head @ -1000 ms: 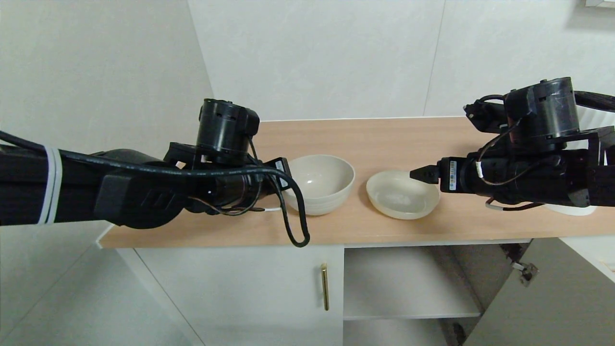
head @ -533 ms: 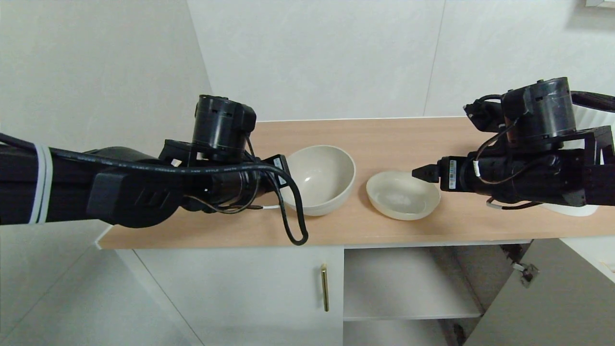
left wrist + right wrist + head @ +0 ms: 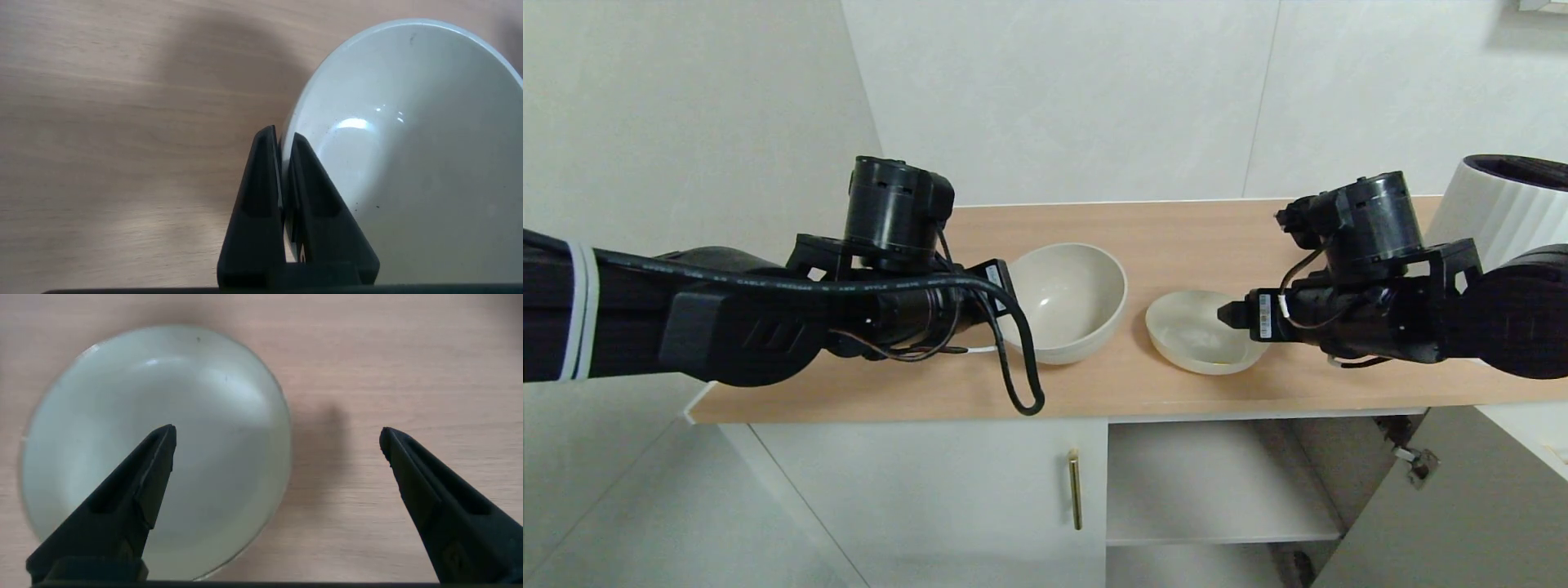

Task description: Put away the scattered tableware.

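Over the last second my left gripper (image 3: 282,143) had risen a little and tipped the cream bowl (image 3: 1066,302) with it. The bowl sat level before; now its mouth leaned toward 7 o'clock. The fingers were pinched tight on the bowl's rim at its 9 o'clock side, one inside and one outside. My right arm had dropped lower over the wooden counter (image 3: 1176,237), uncovering a white ribbed vessel (image 3: 1494,208) at the counter's 3 o'clock end. The right gripper (image 3: 276,437) was spread wide, one finger above the shallow dish (image 3: 1196,331), the other above bare wood, with the dish's rim between them. The dish lay flat on the counter at 3 o'clock from the bowl, just beside it.

From the head camera the left fingers were buried behind wrist and cables. I couldn't tell whether the bowl's base had cleared the counter. The right wrist covered the dish's 3 o'clock rim, and the ribbed vessel was cut off by the frame edge, its foot behind the arm.
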